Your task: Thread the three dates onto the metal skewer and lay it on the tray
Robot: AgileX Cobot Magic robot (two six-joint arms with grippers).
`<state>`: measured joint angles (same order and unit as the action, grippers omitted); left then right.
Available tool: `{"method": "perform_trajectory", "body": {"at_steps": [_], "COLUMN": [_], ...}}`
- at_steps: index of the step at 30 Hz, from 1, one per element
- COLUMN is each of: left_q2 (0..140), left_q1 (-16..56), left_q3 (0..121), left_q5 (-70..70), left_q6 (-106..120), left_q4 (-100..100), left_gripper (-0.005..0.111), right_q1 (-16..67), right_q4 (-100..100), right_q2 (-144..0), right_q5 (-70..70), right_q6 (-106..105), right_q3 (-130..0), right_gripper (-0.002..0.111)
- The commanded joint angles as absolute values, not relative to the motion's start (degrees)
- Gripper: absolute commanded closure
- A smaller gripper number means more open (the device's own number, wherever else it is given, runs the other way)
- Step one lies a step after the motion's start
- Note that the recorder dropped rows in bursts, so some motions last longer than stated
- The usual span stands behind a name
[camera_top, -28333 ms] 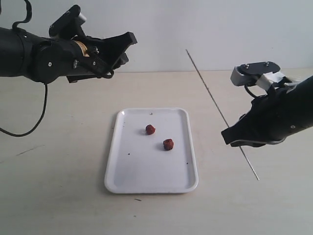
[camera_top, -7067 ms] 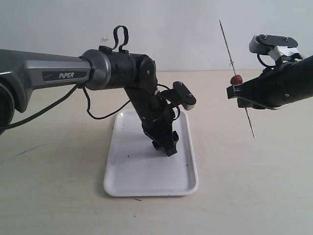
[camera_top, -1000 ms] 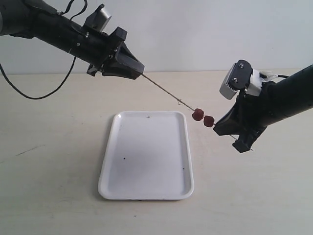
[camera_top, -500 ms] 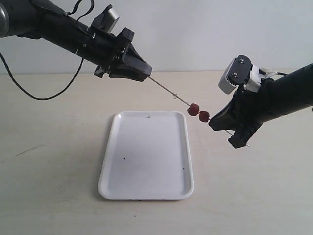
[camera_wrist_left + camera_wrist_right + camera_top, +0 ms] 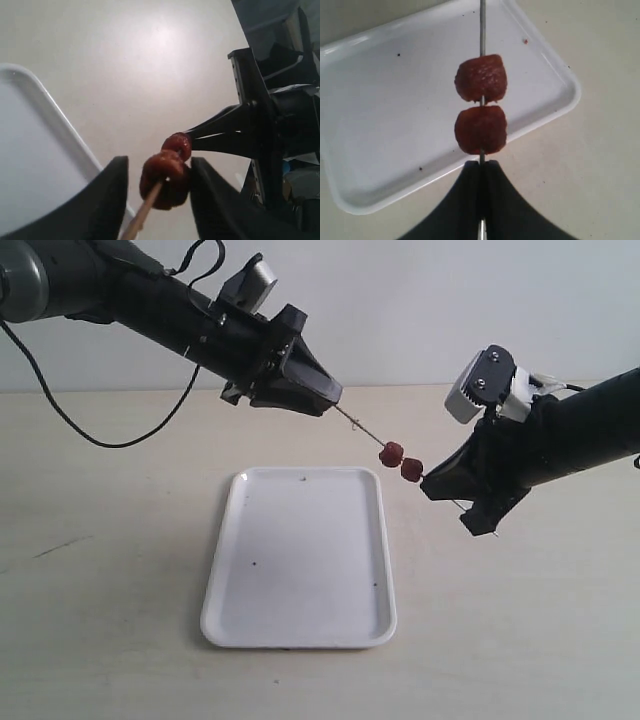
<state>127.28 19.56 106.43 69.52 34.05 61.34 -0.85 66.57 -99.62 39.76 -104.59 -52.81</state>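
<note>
Two dates [image 5: 401,460] sat on the metal skewer [image 5: 358,426], midair by the tray [image 5: 300,625] corner; third unseen. The left claw [image 5: 338,405], fingers apart around it, had slid nearer them while the right claw [image 5: 428,483] stayed clenched on it. Threading looked unfinished.

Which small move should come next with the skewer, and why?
Probably close the left gripper on the metal skewer: it hangs in the air, the right gripper shut on it just beside two dates, the only ones visible, and the left gripper open around its other part.
</note>
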Motion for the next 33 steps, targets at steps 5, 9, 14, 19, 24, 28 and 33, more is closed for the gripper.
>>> {"method": "perform_trajectory", "body": {"at_steps": [5, 9, 14, 19, 24, 28, 33], "left_q2": [127.6, 127.6, 127.6, 127.6, 127.6, 127.6, 127.6], "left_q1": [20.0, 19.8, 19.1, 17.1, 15.7, 15.4, 15.4], "left_q3": [106.7, 106.7, 106.7, 106.7, 106.7, 106.7, 106.7], "left_q5": [70.0, 70.0, 70.0, 70.0, 70.0, 70.0, 70.0], "left_q6": [34.5, 35.4, 37.4, 40.0, 41.7, 41.7, 41.7], "left_q4": [62.1, 62.2, 63.2, 68.7, 68.3, 63.6, 60.6], "left_gripper": [0.042, 0.042, 0.042, 0.042, 0.045, 0.061, 0.102], "right_q1": [-0.7, -0.7, -0.7, -0.7, -0.7, -0.7, -0.7], "right_q4": [67.6, 69.0, 73.1, 80.2, 89.5, 95.5, 96.9], "right_q2": [-99.3, -99.3, -99.3, -99.3, -99.3, -99.3, -99.3], "right_q5": [40.4, 39.4, 36.8, 34.3, 34.5, 39.8, 42.3], "right_q6": [-104.9, -104.1, -103.1, -101.2, -100.9, -103.8, -99.5], "right_q3": [-52.9, -52.9, -52.9, -52.9, -52.9, -52.9, -52.9], "right_gripper": [0.108, 0.108, 0.108, 0.108, 0.108, 0.108, 0.108]}}
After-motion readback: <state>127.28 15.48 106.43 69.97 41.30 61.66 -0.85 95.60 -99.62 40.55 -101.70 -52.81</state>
